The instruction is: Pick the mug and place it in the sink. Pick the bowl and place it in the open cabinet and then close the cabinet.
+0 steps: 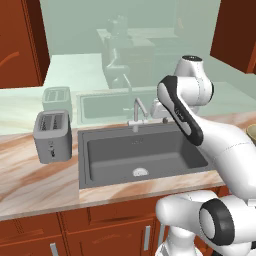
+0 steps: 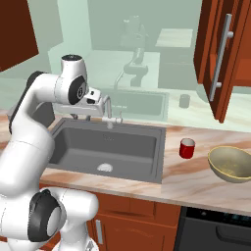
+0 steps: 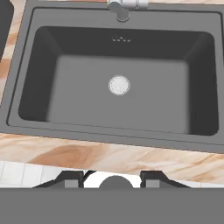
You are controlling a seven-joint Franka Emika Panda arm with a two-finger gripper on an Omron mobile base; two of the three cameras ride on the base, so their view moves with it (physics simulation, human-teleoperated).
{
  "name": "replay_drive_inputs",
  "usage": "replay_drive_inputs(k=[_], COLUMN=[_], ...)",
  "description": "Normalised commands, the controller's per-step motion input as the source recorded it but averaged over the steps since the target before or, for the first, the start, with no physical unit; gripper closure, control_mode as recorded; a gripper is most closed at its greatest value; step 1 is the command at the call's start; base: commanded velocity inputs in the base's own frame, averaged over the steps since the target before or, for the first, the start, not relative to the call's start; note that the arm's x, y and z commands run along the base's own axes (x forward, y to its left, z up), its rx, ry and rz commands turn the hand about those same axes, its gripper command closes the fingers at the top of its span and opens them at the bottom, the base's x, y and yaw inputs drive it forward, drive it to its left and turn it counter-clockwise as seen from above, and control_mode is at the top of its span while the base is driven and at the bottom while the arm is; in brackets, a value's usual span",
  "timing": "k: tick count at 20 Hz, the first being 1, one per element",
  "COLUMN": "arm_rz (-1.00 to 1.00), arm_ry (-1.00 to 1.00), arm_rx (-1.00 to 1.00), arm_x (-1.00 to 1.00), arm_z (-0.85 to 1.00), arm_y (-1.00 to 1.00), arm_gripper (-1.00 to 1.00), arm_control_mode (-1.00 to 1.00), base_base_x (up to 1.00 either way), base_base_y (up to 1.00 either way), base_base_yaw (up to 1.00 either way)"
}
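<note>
Above the sink point(image 3: 26, 113), the gripper point(image 3: 112, 176) is hovering, fingers parted and holding nothing. The red mug point(image 2: 187, 148) is standing right of the basin; the arm should be swinging right and descending squarely over its rim.

Bright, even rendered light; sharp, faint shadows.
</note>
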Motion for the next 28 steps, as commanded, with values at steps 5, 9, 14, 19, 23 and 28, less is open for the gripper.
replay_drive_inputs(k=[5, 9, 14, 19, 23, 28], arm_rz=[0.0, 0.03, 0.0, 0.0, 0.0, 0.0], arm_ry=[0.0, 0.0, -0.02, 0.0, -0.16, -0.06], arm_rx=[0.0, 0.0, 0.0, 0.0, -0.03, -0.01], arm_x=[-0.09, -0.35, -0.42, -0.13, -0.06, -0.01], arm_z=[0.0, -0.01, -0.1, -0.12, -0.08, 0.0], arm_y=[-0.07, -0.03, -0.06, -0.2, -0.15, -0.29], arm_gripper=[-1.0, -1.0, -1.0, -1.0, -1.0, -1.0], arm_control_mode=[-1.0, -1.0, -1.0, -1.0, -1.0, -1.0], base_base_x=[0.0, 0.0, 0.0, 0.0, 0.0, 0.0], base_base_y=[0.0, 0.0, 0.0, 0.0, 0.0, 0.0], base_base_yaw=[0.0, 0.0, 0.0, 0.0, 0.0, 0.0])
